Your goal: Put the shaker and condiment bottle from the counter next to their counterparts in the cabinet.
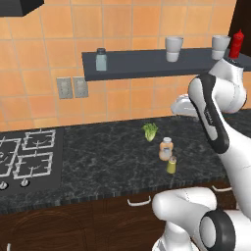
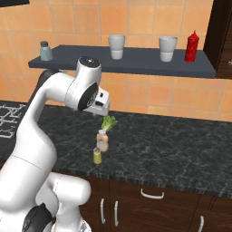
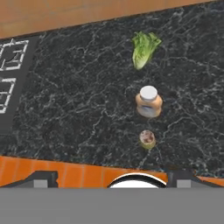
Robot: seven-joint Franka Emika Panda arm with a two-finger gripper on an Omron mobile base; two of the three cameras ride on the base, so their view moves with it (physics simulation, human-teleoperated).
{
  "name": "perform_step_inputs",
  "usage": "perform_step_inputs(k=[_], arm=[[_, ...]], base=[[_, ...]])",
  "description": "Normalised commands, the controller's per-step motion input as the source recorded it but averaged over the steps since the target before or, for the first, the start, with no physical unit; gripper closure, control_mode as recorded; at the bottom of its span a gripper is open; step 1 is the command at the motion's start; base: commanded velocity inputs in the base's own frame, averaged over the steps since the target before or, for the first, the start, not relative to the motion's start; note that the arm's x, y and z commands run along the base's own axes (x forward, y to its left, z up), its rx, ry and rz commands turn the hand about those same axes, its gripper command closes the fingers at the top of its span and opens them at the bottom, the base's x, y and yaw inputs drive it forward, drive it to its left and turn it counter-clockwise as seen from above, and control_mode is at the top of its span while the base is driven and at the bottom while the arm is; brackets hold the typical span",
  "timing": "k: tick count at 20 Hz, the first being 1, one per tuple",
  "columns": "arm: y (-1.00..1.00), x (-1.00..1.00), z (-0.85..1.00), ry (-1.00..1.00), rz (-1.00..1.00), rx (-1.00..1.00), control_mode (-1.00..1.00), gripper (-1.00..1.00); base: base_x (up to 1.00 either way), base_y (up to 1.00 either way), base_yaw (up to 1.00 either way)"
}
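The olive-yellow shaker [image 1: 171, 165] [image 2: 97, 156] [image 3: 147, 139] stands upright on the black speckled counter [image 1: 112, 162] [image 2: 172, 154], close in front of the tan-orange condiment bottle [image 1: 166, 148] [image 2: 102, 140] [image 3: 148, 102]. My gripper [image 3: 113, 178] hangs high above the counter, looking down on both, open with nothing between its fingertips [image 3: 41, 178]. On the cabinet shelf [image 1: 147, 64] [image 2: 136, 62], the grey-blue shaker [image 1: 101, 60] [image 2: 45, 50] stands at the left end and the red bottle [image 1: 236, 44] [image 2: 192, 46] at the right end.
A lettuce leaf [image 1: 150, 131] [image 2: 108, 122] [image 3: 144, 48] lies just behind the condiment bottle. Two pale cups [image 1: 173, 48] [image 2: 116, 46] stand on the shelf between the counterparts. A stove [image 1: 29, 157] [image 3: 11, 65] takes up the counter's left end. Wall outlets [image 1: 72, 87] sit to the left of the shelf, a little lower.
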Motion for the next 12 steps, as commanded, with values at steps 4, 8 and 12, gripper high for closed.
perform_step_inputs(k=[4, 8, 12], arm=[[-0.13, -0.37, -0.09, -0.35, 0.05, 0.0, -1.0, -1.0], [-0.17, -0.26, -0.12, -0.32, 0.15, 0.0, -1.0, -1.0], [-0.25, -0.32, -0.27, -0.27, 0.29, 0.0, -1.0, -1.0]], base=[[0.0, 0.0, 0.0], [0.0, 0.0, 0.0], [0.0, 0.0, 0.0]])
